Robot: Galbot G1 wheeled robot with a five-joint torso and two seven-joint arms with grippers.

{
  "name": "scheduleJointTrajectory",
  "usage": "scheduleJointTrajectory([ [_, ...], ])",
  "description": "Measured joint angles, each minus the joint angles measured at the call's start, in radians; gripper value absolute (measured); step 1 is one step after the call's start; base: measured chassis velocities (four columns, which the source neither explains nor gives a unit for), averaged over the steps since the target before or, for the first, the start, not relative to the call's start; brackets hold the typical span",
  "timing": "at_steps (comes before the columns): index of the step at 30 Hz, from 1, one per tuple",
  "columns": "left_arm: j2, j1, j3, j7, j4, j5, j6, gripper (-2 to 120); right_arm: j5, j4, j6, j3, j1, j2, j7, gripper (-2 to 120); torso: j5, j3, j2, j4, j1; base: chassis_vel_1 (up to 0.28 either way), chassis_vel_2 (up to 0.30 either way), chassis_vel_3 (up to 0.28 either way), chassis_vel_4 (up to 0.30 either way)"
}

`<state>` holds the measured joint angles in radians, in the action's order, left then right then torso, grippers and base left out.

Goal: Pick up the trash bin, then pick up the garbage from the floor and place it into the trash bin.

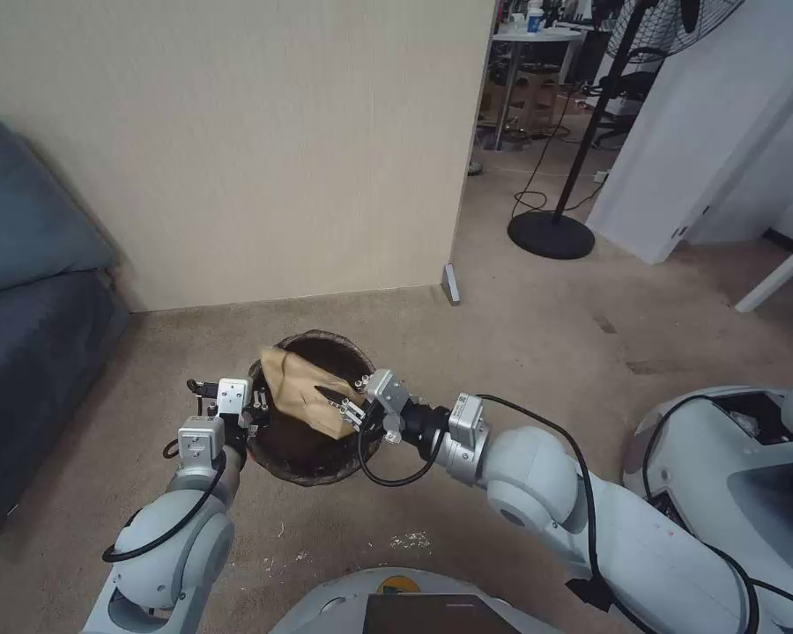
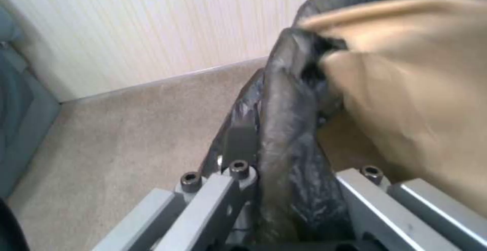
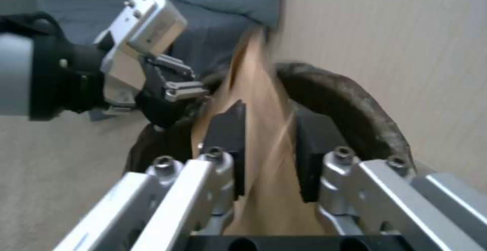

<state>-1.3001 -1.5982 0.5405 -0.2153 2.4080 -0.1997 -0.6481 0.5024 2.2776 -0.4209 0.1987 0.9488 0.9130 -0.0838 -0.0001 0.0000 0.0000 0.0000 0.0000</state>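
Note:
The trash bin (image 1: 319, 476), round with a dark bag over its rim, stands on the carpet. My left gripper (image 1: 257, 410) is shut on its near-left rim; in the left wrist view the dark liner (image 2: 284, 110) is pinched between the fingers (image 2: 238, 144). A crumpled tan paper bag (image 1: 292, 387), a piece of the garbage, lies across the bin's mouth. My right gripper (image 1: 337, 403) is over the bin from the right, open, its pads (image 3: 229, 129) on either side of the blurred tan bag (image 3: 258, 91). The bin rim (image 3: 350, 95) curves behind it.
A dark blue sofa (image 1: 26, 335) lies to the left and a beige partition wall (image 1: 282, 150) stands right behind the bin. A fan stand's round base (image 1: 551, 235) and a white panel (image 1: 678, 158) are at the back right. White specks (image 1: 410, 539) dot the carpet.

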Motion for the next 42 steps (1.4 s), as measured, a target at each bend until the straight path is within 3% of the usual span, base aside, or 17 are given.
scheduleJointTrajectory([
  [14,0.003,-0.002,-0.001,0.0,0.006,-0.002,0.0,3,0.002,0.008,-0.003,-0.004,0.008,0.008,0.02,73,0.0001,0.0,0.0,0.0,0.0,0.0,0.0,0.0,0.0],
  [21,-0.006,0.001,-0.009,0.001,0.002,0.0,0.001,3,0.063,0.053,-0.009,-0.111,0.022,0.005,0.046,98,0.0002,0.0,0.0,0.0001,0.0,0.0,0.0,0.0,0.0],
  [26,-0.009,0.005,-0.01,0.001,-0.005,0.001,0.002,3,0.105,0.084,-0.004,-0.224,0.048,-0.004,0.052,100,0.0001,0.0,0.0,0.0,0.0,0.0,0.0,0.0,0.0],
  [33,-0.016,0.005,-0.009,0.001,-0.006,0.003,0.003,3,0.157,0.14,0.014,-0.499,0.181,-0.028,0.058,100,0.0003,0.0,0.0,-0.0001,0.0,0.0,0.0,0.0,0.0],
  [38,-0.02,0.001,-0.005,0.001,-0.005,0.005,0.004,3,0.148,0.152,0.035,-0.573,0.273,-0.015,0.108,100,0.0003,0.0,0.0,0.0,0.0,0.0,0.0,0.0,0.0],
  [42,-0.027,0.0,0.015,0.002,0.0,0.004,0.007,3,0.055,0.154,0.089,-0.657,0.383,0.035,0.124,100,0.0002,0.0,0.0,0.0,0.0,0.0,0.0,0.0,0.0],
])
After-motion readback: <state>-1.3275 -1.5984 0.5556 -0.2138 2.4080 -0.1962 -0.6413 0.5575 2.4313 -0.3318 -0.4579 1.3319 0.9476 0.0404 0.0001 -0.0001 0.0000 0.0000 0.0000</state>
